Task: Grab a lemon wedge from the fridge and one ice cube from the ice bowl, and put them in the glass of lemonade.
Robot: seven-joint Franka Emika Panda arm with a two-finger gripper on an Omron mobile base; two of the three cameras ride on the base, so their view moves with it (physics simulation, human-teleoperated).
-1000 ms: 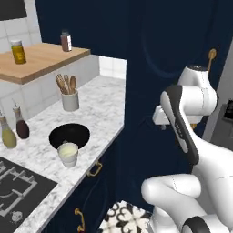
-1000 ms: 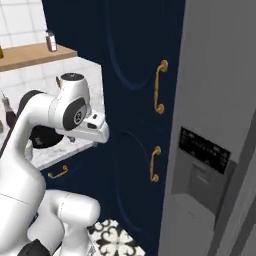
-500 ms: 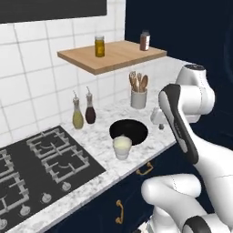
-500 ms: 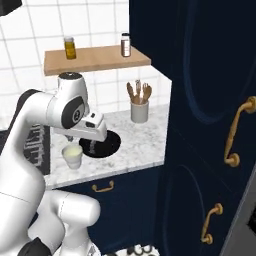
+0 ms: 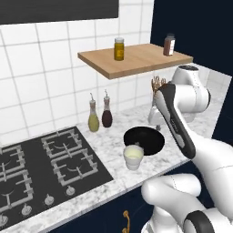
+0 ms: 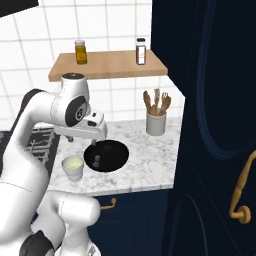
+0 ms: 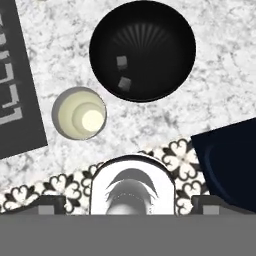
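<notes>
The ice bowl [image 7: 142, 50], low and black, sits on the marble counter with two ice cubes [image 7: 123, 72] inside; it also appears in both base views [image 5: 144, 140] [image 6: 106, 156]. The glass of lemonade [image 7: 80, 113] [image 5: 134, 157] [image 6: 73, 167] stands just beside the bowl, nearer the counter's front edge. My gripper [image 6: 94, 141] hangs high up, short of the bowl, pointing down. Its fingertips [image 7: 50, 202] stand wide apart, open, with nothing between them. The lemon wedge and the fridge are out of view.
A white crock of wooden utensils [image 6: 156, 121] stands behind the bowl. Oil and vinegar bottles [image 5: 100, 116] and a black hob [image 5: 41, 164] lie to the left. A wooden shelf [image 5: 136, 59] with jars hangs overhead. A tall navy cabinet [image 6: 215, 125] walls the right side.
The cameras have swung with the base from the navy cabinets to the counter, so bowl and glass now sit mid-picture. My gripper stays open and now hangs short of the bowl.
</notes>
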